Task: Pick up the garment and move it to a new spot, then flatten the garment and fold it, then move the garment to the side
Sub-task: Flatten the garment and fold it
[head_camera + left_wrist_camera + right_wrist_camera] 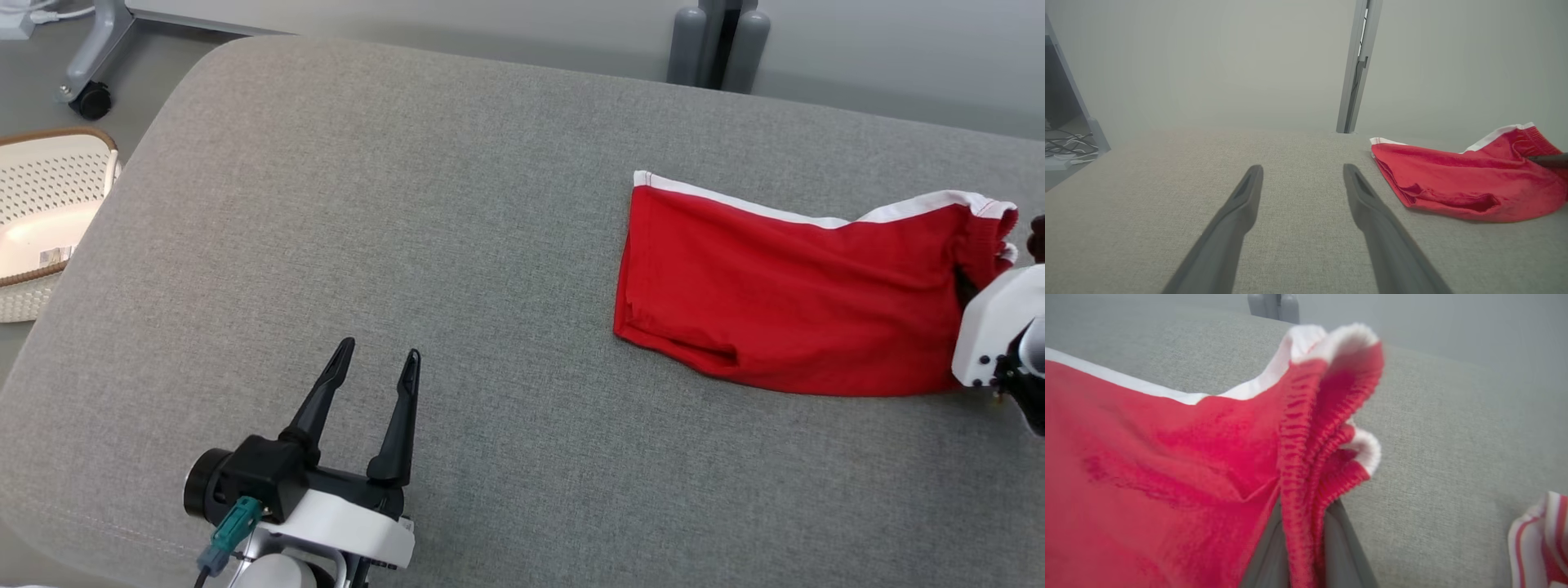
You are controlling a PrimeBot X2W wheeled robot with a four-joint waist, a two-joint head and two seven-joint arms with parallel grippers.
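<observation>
Grey fabric surface (408,204) bears the garment (775,302); basket (49,212), perhaps plastic, alongside.

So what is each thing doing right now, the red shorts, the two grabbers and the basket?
Red shorts: folded, lying on the grey cushion, waistband end pinched and raised.
Right gripper: shut on the waistband.
Left gripper: open, empty, above the cushion.
Basket: upright beside the cushion.

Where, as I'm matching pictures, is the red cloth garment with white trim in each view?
Head view: red cloth garment with white trim, right of centre, right end at the right pincer.
Left wrist view: garment, right side.
Right wrist view: garment, left and centre, waistband clamped.
Shared landmark: grey fabric surface.
</observation>
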